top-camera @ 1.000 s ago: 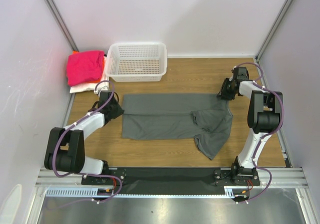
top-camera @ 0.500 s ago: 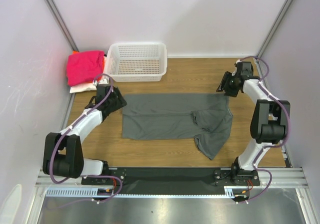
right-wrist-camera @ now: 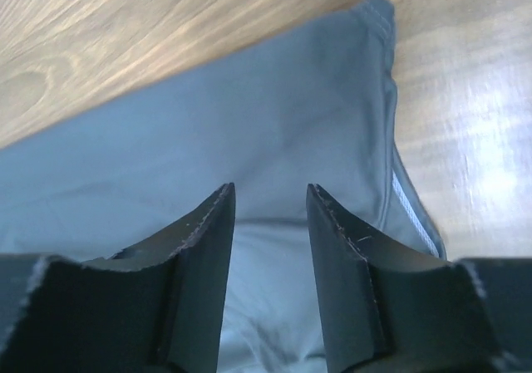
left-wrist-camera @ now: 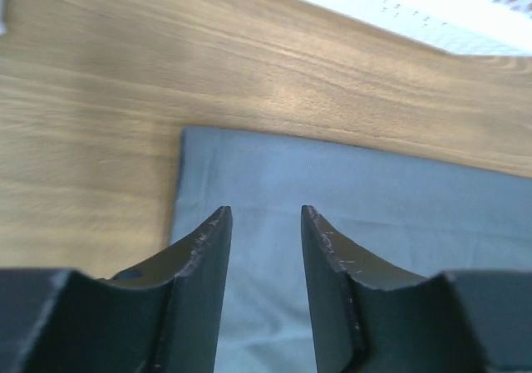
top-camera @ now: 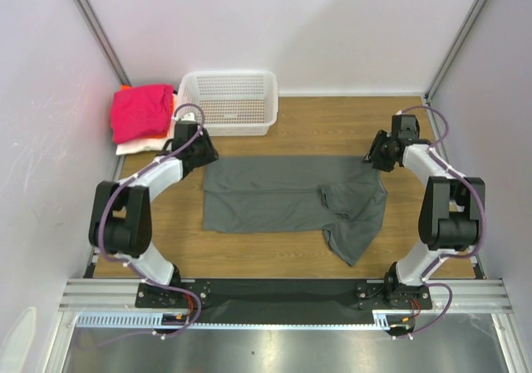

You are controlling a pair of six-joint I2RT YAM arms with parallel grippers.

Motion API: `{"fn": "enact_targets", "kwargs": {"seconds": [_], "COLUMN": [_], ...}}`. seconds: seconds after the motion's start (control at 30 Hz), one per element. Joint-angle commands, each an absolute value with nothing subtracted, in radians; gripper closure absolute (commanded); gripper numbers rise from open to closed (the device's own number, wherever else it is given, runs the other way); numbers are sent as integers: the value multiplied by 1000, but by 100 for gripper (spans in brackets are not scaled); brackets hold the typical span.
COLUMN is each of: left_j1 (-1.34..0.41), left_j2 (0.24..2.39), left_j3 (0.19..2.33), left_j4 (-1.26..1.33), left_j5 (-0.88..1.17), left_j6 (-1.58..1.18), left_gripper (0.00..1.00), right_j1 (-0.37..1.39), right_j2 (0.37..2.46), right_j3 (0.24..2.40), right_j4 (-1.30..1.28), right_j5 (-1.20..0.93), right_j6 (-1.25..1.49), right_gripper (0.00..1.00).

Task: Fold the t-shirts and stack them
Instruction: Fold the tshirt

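Dark grey t-shirt [top-camera: 291,194]: lies flat mid-table, already doubled lengthwise into a band, with one sleeve spilling toward the near right. Its far corners are exposed for pinching.
Left gripper [left-wrist-camera: 264,215]: over the shirt's far-left corner, jaws partway apart and empty, probably lined up to take that corner.
Right gripper [right-wrist-camera: 270,192]: mirrors it over the far-right corner, jaws likewise apart and empty.
Magenta t-shirt [top-camera: 141,111]: tops the folded pile at the far left, beside the white mesh basket [top-camera: 226,76] and out of the folding area.
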State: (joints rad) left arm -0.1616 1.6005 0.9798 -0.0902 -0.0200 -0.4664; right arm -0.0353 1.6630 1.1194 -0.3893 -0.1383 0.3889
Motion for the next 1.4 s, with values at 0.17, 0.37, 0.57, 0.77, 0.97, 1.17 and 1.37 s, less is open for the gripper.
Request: {"fn": "enact_targets", "kwargs": {"seconds": [0.17, 0.37, 0.57, 0.77, 0.97, 1.17, 1.37], "left_j1": [-172, -172, -173, -172, -172, -176, -202], "left_j2": [1762, 1854, 1930, 1993, 1996, 1861, 1625], "left_j3": [1042, 1075, 1136, 1230, 1238, 1214, 1168], "left_j4": [31, 38, 28, -51, -54, -49, -138], "left_j5": [26, 34, 28, 21, 29, 63, 31], "left_j6": [-545, -589, -620, -618, -620, -554, -502], "left_gripper": [65, 69, 71, 71, 70, 50, 27], "right_j1": [-37, -37, -48, -58, -72, -75, -68], "right_j2": [1865, 1928, 1974, 2037, 2086, 1967, 1732], "right_j3": [1238, 1252, 1281, 1362, 1442, 1486, 1441], "right_j4": [-287, -276, -273, -296, -324, -360, -420], "right_j5": [-98, -89, -83, -81, -100, -199, -233], "right_j6": [402, 405, 413, 407, 390, 374, 397], "right_gripper": [59, 60, 60, 59, 59, 47, 34]}}
